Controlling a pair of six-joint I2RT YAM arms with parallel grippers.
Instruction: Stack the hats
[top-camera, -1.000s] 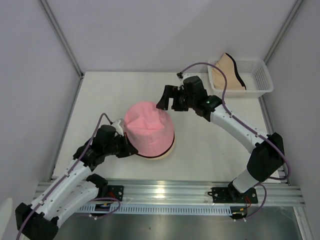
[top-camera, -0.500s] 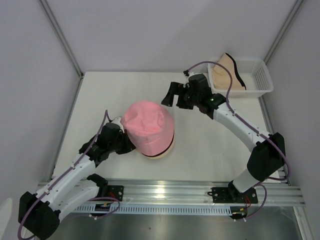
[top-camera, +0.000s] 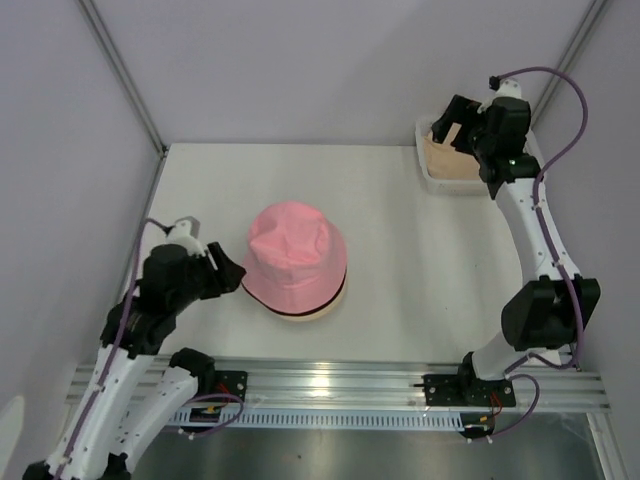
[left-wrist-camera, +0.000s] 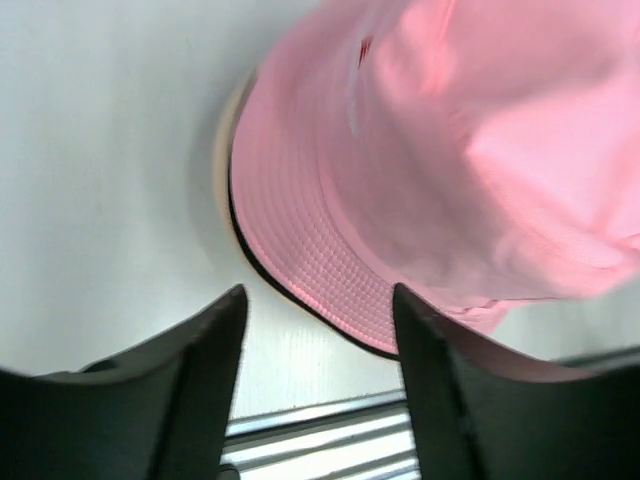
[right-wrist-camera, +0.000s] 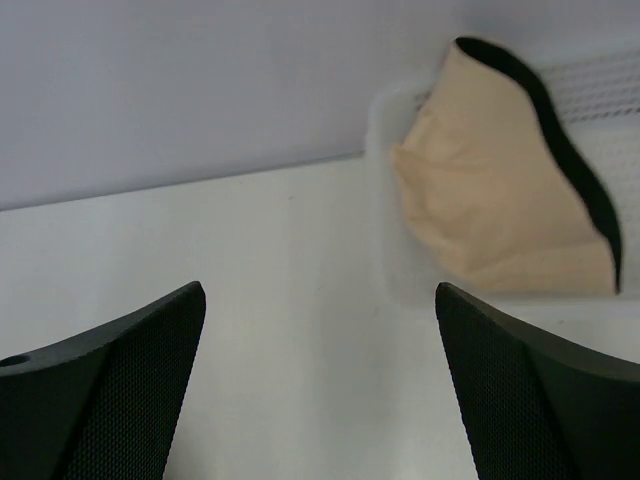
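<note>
1. While the left hand (top-camera: 232, 277) is rising well above the desk (top-camera: 420, 260) with its jaws apart and nothing between them, the pink hat (top-camera: 297, 258) is sitting crown-up left of centre, just beside that hand.
2. Beneath the pink hat's brim, a thin black edge and a cream-beige brim (top-camera: 305, 317) are peeking out on the near side, so this pile is resting hat upon hat.
3. Seen from the left wrist, the two dark fingers (left-wrist-camera: 190, 370) are framing the near rim of the pink hat (left-wrist-camera: 450, 170) without touching it; bare desk is showing between them.
4. At the far right corner, the right hand (top-camera: 452, 120) is hanging over the white basket (top-camera: 440, 185), its jaws spread wide and gripping nothing.
5. Inside the basket (right-wrist-camera: 384, 230), a pale peach hat (right-wrist-camera: 490, 210) is lying crumpled against the left end, a black edge running along its upper side.
6. From above, the right arm is covering most of the basket, so the rest of its contents cannot be told.
</note>
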